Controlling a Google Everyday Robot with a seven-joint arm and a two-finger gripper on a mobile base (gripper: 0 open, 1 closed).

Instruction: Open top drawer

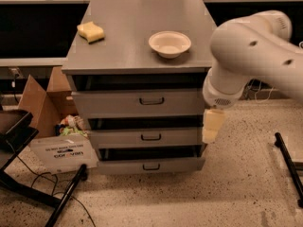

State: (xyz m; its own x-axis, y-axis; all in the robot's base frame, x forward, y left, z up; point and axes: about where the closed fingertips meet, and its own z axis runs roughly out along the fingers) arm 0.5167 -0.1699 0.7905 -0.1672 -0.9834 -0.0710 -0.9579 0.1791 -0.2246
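Cream two-finger gripper (pixel 211 126) hangs from white arm (pixel 251 46) at right front corner of grey metal cabinet (pixel 137 41), grip state can't tell; top grey metal drawer with black bail handle (pixel 140 103) sits directly under cabinet top, handle well left of gripper.

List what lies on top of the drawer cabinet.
A yellow sponge at back left and a white bowl right of centre. The arm hides the right edge of the cabinet top. The end effector hangs right of the top drawer.
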